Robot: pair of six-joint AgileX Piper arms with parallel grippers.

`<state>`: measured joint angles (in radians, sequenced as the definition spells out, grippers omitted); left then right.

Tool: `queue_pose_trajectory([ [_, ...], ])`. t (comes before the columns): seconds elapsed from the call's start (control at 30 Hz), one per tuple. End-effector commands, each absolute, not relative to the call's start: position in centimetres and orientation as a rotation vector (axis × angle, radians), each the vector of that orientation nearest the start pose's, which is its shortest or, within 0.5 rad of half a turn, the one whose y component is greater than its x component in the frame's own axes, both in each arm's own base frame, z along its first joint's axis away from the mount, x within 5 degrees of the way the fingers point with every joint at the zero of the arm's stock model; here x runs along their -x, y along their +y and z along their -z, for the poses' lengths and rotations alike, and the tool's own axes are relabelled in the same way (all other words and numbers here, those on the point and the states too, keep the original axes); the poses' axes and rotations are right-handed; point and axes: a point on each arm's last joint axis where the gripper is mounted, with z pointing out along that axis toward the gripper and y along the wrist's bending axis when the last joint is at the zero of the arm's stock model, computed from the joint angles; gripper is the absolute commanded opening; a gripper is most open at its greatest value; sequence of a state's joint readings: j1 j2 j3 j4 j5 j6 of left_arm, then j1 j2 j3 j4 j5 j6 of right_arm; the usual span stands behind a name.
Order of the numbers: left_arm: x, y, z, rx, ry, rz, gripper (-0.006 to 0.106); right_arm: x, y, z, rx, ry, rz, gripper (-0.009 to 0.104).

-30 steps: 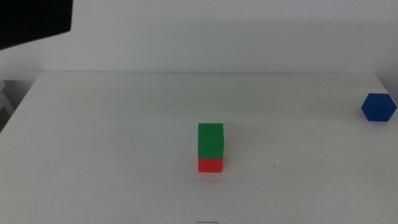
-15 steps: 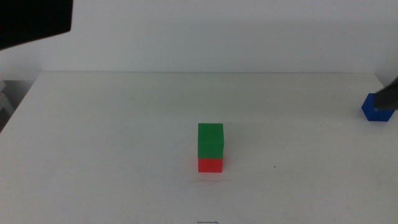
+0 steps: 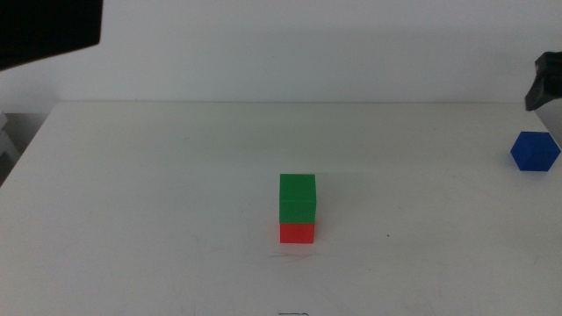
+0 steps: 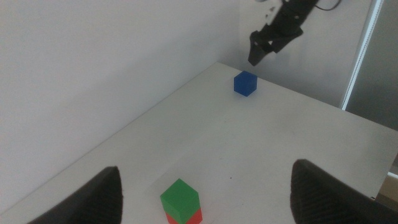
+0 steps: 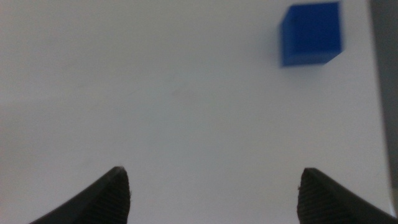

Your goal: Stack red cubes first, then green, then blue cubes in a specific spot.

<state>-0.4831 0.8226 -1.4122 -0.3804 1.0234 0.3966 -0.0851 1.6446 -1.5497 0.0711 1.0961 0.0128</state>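
Matte green cube squarely atop red cube; blue cube far right, under spread, empty right pincer. Left pincer likewise spread.

Two dark jaws on the left gripper, rounded at the tips. Same dark, rounded jaws on the right gripper, with a rough, ridged look. Seen from afar: black, chunky, thin black cable behind.
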Motion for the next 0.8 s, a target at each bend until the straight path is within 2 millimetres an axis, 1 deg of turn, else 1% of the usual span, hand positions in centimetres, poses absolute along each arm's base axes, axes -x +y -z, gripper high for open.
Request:
queue_pose_trajectory([
  [0.0,-7.5,-7.2,-51.5,-0.783,1.629,0.535,0.091,-36.3,-4.4,-36.0,-0.162,2.592,-0.015,0.094],
  [0.03,-7.5,-7.2,-51.5,-0.783,1.629,0.535,0.091,-37.0,-5.1,-36.0,-0.175,2.586,-0.01,0.094],
  [0.13,-7.5,-7.2,-51.5,-0.783,1.629,0.535,0.091,-39.4,-6.8,-34.9,-0.189,2.58,0.001,0.094],
  [0.2,-7.5,-7.2,-51.5,-0.783,1.629,0.535,0.091,-41.0,-7.7,-33.7,-0.184,2.579,0.016,0.094],
  [0.37,-7.5,-7.2,-51.5,-0.783,1.629,0.535,0.091,-43.7,-9.4,-30.5,-0.2,2.593,0.036,0.094],
  [0.5,-7.5,-7.2,-51.5,-0.783,1.629,0.535,0.091,-45.1,-10.0,-28.2,-0.162,2.597,0.072,0.094],
  [0.6,-7.5,-7.2,-51.5,-0.783,1.629,0.535,0.091,-45.9,-10.2,-27.0,-0.137,2.588,0.083,0.094],
  [0.77,-7.5,-7.2,-51.5,-0.783,1.629,0.535,0.091,-46.8,-10.4,-25.6,-0.139,2.563,0.089,0.094],
])
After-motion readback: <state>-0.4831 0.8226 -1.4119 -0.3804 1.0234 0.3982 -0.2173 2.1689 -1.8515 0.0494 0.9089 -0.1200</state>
